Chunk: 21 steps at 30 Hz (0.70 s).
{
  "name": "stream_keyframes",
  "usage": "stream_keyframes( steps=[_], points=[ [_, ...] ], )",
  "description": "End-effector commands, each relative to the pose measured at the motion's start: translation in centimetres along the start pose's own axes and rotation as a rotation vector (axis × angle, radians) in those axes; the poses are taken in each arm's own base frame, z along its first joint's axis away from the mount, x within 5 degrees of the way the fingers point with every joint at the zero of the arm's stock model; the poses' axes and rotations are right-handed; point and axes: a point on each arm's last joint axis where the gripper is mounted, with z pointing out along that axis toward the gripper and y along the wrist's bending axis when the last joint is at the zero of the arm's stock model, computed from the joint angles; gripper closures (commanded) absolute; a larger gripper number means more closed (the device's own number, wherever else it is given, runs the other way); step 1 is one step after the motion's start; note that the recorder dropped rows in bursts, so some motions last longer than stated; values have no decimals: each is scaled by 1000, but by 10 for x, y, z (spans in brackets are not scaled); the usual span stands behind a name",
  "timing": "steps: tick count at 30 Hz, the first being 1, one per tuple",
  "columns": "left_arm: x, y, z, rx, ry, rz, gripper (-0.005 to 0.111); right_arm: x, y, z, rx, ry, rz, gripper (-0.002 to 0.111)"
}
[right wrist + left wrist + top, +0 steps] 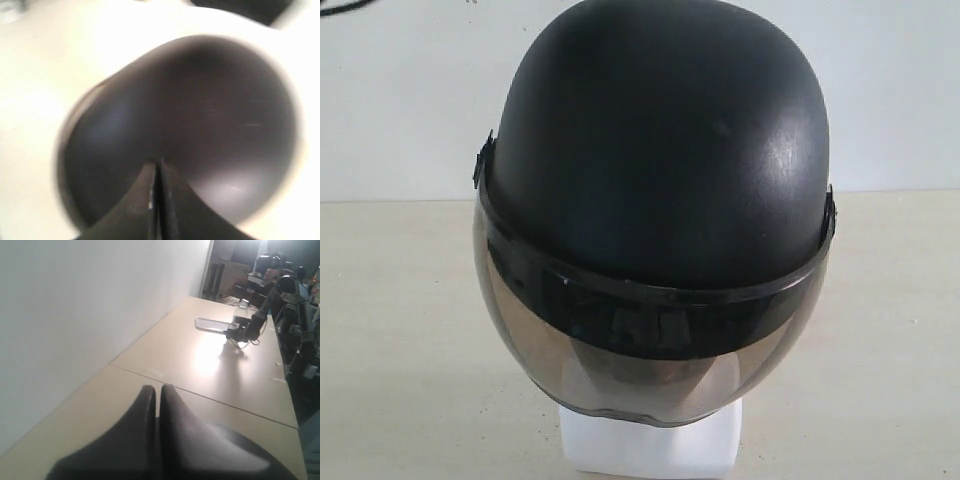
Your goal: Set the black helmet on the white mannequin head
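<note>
Black helmet (660,150) sits on the white mannequin head (650,452). Only the blocky neck base shows below the smoke-tinted visor (620,370), which hangs over the face. The head stands on the tabletop (400,350), well forward of the back edge along the wall (400,100). Right gripper (156,170): fingers pressed together, holding nothing, over the helmet's dome; contact cannot be told. Left gripper (156,395): fingers pressed together, empty, over bare tabletop beside the wall.
</note>
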Motion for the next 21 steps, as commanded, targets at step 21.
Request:
stream_keyframes(
  steps=[21],
  points=[
    [160,-83,-174,-813,-13,-142,102,206,40,40,254,-375,178,109]
  ],
)
